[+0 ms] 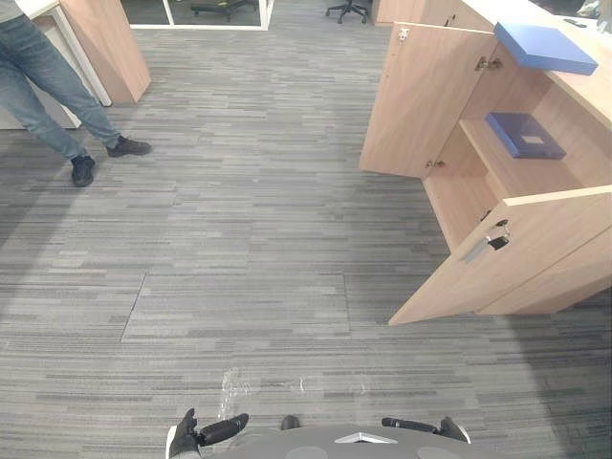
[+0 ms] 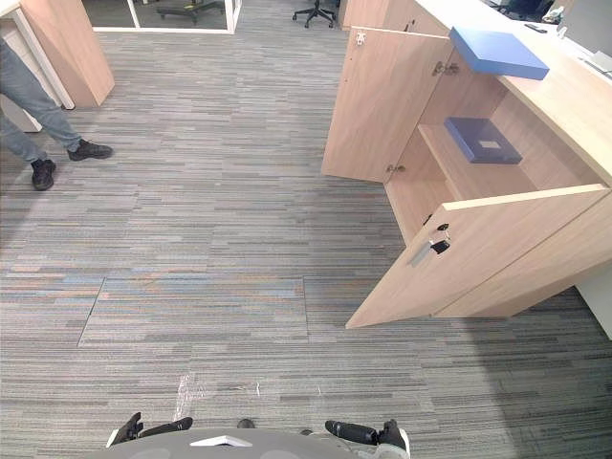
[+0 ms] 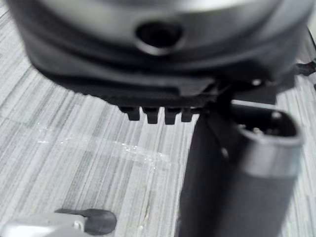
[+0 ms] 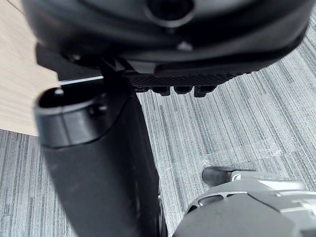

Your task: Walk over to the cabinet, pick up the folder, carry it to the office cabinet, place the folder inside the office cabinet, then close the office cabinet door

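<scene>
Atop cabinet (image 1: pixel 585 94): folder (image 1: pixel 545 48), beyond right hand (image 1: pixel 413 425).

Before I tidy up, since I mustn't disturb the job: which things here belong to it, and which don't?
Job: light-wood cabinet, both doors open; flat light-blue folder on top of it; perhaps the dark-blue folder on its shelf.
Lying about: black office chair at the back; person in jeans standing by.

grey striped carpet (image 1: pixel 239 239) runs to a glass partition (image 1: pixel 143 11) and an office chair (image 1: pixel 346 10).

Head stereo downward: floor (image 1: pixel 249 239), cabinet (image 1: pixel 426 100) shared
</scene>
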Motion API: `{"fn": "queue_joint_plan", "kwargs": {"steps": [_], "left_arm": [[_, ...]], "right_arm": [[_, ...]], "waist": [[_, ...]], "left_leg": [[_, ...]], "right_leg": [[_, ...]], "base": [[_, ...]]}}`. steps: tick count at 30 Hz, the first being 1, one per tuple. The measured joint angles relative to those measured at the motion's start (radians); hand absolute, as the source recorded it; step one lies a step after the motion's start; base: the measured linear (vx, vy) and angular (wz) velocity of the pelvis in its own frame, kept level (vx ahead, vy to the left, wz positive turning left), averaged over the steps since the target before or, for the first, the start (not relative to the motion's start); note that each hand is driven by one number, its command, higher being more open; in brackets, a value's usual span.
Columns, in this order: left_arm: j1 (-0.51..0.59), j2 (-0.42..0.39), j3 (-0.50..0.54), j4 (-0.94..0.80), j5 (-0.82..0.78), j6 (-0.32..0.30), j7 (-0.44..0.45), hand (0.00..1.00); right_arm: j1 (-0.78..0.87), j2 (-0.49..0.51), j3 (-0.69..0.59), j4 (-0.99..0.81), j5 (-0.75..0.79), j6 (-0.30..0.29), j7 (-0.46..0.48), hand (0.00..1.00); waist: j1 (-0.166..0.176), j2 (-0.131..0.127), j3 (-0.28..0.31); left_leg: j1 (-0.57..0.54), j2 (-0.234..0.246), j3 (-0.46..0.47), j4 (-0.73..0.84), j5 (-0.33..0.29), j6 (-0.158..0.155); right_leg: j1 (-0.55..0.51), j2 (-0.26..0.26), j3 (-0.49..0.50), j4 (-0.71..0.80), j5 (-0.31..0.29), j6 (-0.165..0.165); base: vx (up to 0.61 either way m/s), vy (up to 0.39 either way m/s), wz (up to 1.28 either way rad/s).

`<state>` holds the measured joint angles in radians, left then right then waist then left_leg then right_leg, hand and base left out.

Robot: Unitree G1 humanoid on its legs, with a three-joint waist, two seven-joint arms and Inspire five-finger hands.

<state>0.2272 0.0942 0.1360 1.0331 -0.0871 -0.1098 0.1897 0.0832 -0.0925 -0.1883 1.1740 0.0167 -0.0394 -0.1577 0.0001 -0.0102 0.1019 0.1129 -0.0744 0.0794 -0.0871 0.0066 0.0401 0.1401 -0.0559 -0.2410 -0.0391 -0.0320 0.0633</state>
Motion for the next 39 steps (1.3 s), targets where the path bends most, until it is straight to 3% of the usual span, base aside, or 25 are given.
{"fn": "queue_joint_plan", "kwargs": {"steps": [39], "left_arm": [[-0.025,0.018,-0.023,0.018,0.070,0.005,-0.051,1.00]], "right_arm": [[-0.043,0.002,-0.037,0.010,0.037,0.011,0.082,1.00]], "waist": [[-0.004,-0.004,0.013]], "left_leg": [[-0.002,0.000,0.005,-0.002,0.002,-0.001]], "right_leg": [[0.008,0.004,0.003,-0.028,0.006,-0.003]], "base": [[-0.01,-0.006,0.00]]}}
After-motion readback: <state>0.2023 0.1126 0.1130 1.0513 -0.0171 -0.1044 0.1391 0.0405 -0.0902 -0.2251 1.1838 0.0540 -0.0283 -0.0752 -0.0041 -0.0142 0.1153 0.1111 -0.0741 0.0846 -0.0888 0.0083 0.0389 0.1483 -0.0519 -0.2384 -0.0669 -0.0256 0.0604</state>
